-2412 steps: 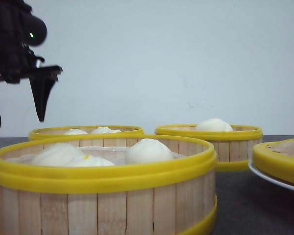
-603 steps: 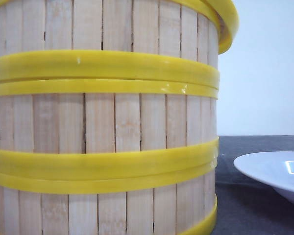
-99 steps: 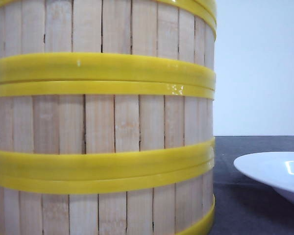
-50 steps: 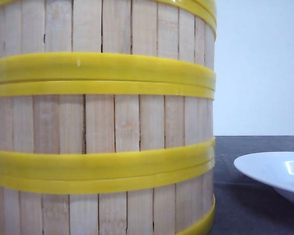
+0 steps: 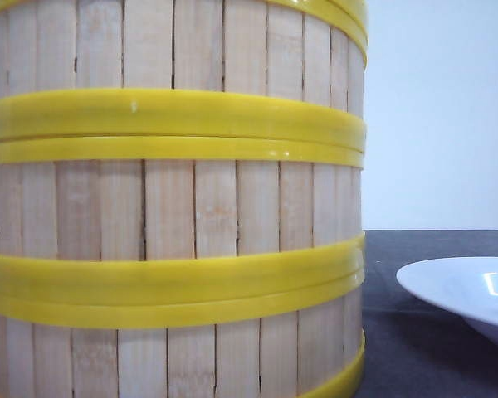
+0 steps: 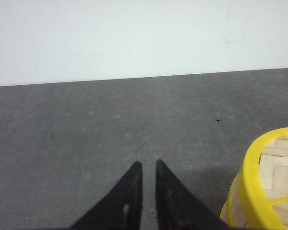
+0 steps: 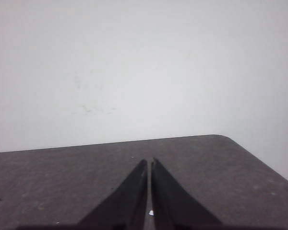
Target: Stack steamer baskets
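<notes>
The steamer baskets stand stacked in one tall column that fills the left of the front view, three tiers of pale slats between yellow bands. Its top is cut off there. In the left wrist view the stack's yellow top rim with woven bamboo inside shows at the edge, off to one side of my left gripper. That gripper hangs over bare table, shut to a narrow slit, holding nothing. My right gripper is shut too, over bare table away from the stack. Neither gripper shows in the front view.
A white plate sits on the dark grey table right of the stack. The table's rounded far corner lies ahead of the right gripper. A pale wall stands behind.
Baskets that stood apart with buns inside now form one stack. The yellow rim that sat tilted at the top right six seconds ago sits level. Nothing moved in the last second.
</notes>
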Robot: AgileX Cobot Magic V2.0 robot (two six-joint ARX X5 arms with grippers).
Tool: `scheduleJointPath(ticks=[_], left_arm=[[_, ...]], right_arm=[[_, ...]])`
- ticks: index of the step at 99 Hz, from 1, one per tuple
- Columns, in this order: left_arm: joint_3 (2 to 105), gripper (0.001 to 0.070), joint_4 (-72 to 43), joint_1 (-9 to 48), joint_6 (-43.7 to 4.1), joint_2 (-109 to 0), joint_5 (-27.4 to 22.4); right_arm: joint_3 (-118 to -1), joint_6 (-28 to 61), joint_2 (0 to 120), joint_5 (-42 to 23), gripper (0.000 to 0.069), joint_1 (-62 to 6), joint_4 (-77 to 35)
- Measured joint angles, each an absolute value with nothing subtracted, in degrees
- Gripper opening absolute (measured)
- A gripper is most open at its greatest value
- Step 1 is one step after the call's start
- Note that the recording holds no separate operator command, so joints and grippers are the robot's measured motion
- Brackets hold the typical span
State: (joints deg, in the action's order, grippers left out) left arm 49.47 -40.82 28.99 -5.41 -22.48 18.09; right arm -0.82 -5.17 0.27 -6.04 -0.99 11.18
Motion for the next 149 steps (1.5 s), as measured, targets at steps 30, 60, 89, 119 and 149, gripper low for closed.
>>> scheduleJointPath(ticks=[30,60,89,119,149], left_arm=[[49.5,0.0025,-40.8,29.0,-5.4,-22.5,18.1],[49.5,0.0025,-40.8,29.0,-5.4,-22.5,18.1],[49.5,0.0025,-40.8,29.0,-5.4,-22.5,18.1],[49.5,0.0025,-39.7,26.4,-4.4,-20.1,17.6],[35.4,0.0025,-15.8,12.8,-4.0,-11.0,-6.0]], right_arm=[[-0.8,-5.2,0.3,-6.0,0.0010,-1.0,11.2],[-0.8,-5.2,0.3,-6.0,0.0010,-1.0,11.2],[-0.8,-5.2,0.3,-6.0,0.0010,-1.0,11.2],[-0.8,-5.2,0.3,-6.0,0.0010,-1.0,11.2],[-0.8,-5.2,0.3,-6.0,0.0010,-1.0,11.2]])
